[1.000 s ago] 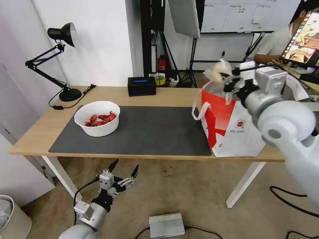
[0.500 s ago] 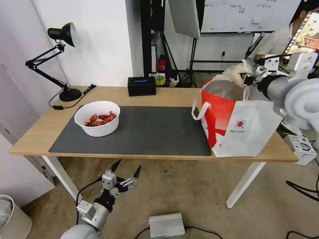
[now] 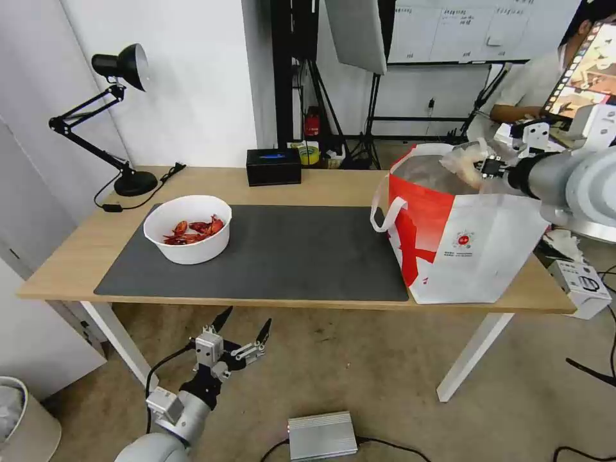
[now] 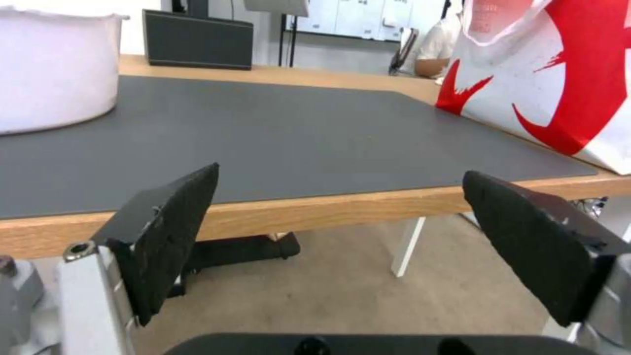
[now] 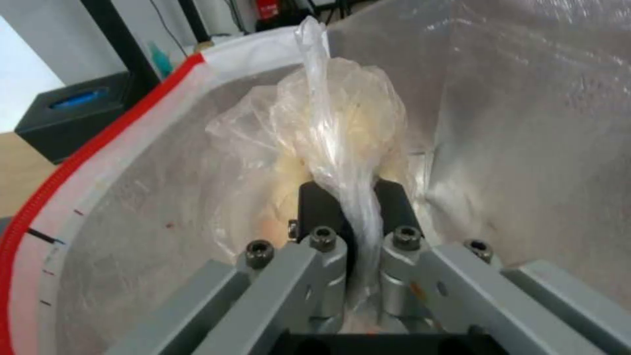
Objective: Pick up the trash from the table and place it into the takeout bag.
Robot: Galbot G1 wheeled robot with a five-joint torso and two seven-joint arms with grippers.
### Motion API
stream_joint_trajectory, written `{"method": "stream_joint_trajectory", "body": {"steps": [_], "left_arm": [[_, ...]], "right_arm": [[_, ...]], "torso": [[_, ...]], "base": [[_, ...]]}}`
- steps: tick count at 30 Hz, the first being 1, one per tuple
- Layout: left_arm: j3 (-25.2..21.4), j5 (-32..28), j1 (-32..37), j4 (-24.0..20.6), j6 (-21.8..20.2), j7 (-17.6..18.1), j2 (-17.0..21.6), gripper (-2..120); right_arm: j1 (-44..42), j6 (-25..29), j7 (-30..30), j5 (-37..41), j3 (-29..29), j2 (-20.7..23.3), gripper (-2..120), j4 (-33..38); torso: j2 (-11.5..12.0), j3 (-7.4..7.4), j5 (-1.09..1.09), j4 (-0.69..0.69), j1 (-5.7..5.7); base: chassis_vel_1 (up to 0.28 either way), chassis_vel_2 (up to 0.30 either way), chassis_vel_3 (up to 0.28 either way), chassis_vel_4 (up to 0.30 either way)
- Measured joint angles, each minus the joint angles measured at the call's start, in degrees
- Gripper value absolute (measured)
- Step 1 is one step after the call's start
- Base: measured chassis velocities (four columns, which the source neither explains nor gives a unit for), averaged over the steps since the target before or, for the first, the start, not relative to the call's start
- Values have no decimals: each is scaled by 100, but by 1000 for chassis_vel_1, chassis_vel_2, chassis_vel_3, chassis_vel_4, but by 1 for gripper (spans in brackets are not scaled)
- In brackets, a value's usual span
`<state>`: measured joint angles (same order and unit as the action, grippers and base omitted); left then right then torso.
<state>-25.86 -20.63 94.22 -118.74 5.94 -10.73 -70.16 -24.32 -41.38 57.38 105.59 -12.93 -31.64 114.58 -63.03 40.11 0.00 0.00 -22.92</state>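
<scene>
So at this point I had the right gripper up over the open mouth of the takeout bag, jaws pinched tight on the knotted clear bag. From the right wrist cam the knotted clear bag was bunched up between the black pads, its twisted neck running down between them, and it hung inside the foil lining of the takeout bag, level with the red rim.

The takeout bag itself sat upright on the right end of the worktop, just off the edge of the dark grey mat. The white bowl of crayfish shells was over on the left end of that mat, well apart from the bag. Black box sat at the back edge, desk lamp at the far left corner.

Left gripper was parked low in front of the worktop, just above its height, jaws spread wide with nothing in them. Its wrist cam looked straight across the mat, with the bowl and the takeout bag at either side.
</scene>
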Motion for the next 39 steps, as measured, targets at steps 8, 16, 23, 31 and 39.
{"method": "stream_joint_trajectory", "body": {"steps": [8, 16, 23, 31, 39], "left_arm": [[-24, 1, 27, -45, 15, 1, 6, 100], [-27, 29, 105, -114, 66, -16, -3, 100], [-13, 49, 120, -142, 67, -19, 2, 100], [44, 79, 135, -147, 67, -26, -2, 100], [69, 76, 106, -147, 67, -27, 26, 100]], "right_arm": [[-36, 5, 84, 162, -17, 26, 2, 0], [-123, 9, 188, 312, -81, 87, 8, 67], [-213, 11, 188, 345, -158, 194, 30, 166], [-355, 11, 167, 343, -227, 313, 58, 260], [-333, 12, 151, 349, -233, 378, 87, 275]], "torso": [[0, 0, 0, 0, 0], [0, 0, 0, 0, 0], [0, 0, 0, 0, 0], [0, 0, 0, 0, 0], [0, 0, 0, 0, 0]], "base": [[0, 0, 0, 0], [0, 0, 0, 0], [0, 0, 0, 0], [0, 0, 0, 0], [0, 0, 0, 0]]}}
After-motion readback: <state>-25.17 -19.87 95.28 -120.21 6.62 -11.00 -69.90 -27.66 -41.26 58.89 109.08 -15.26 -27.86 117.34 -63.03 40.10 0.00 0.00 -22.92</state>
